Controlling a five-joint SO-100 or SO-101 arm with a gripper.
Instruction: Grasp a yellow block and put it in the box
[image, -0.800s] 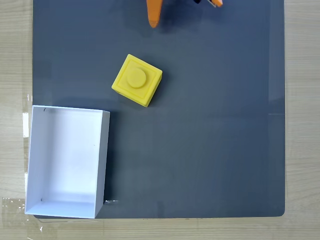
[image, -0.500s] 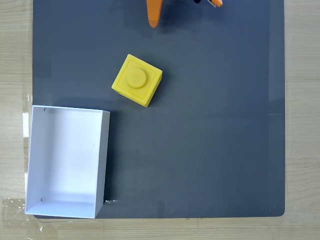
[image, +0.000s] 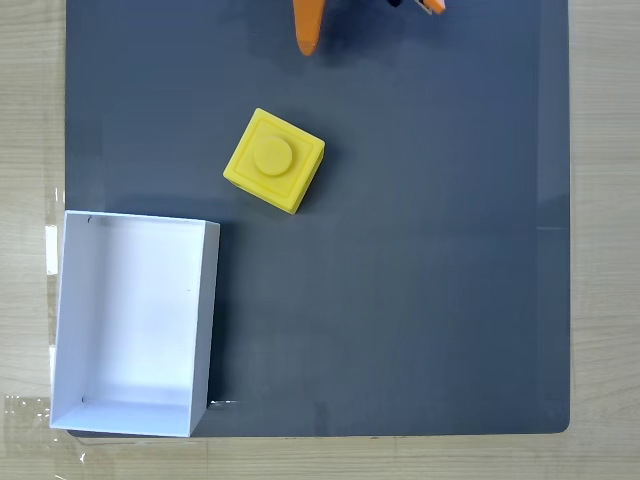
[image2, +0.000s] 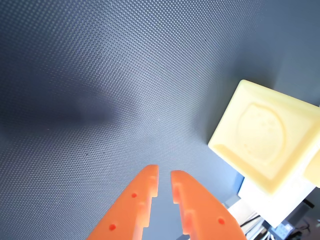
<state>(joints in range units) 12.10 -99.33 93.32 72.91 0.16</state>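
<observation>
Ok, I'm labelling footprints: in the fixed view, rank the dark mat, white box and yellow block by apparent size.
Largest to smallest:
1. dark mat
2. white box
3. yellow block
All three lie flat, so nearness barely skews this.

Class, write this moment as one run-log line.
phase: pre-grasp | gripper: nearly shut, empty, above mat | yellow block: on mat, untouched | box: empty

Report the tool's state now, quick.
Tool: nearly closed, narrow gap between its fingertips, holding nothing; the yellow block sits apart on the mat.
</observation>
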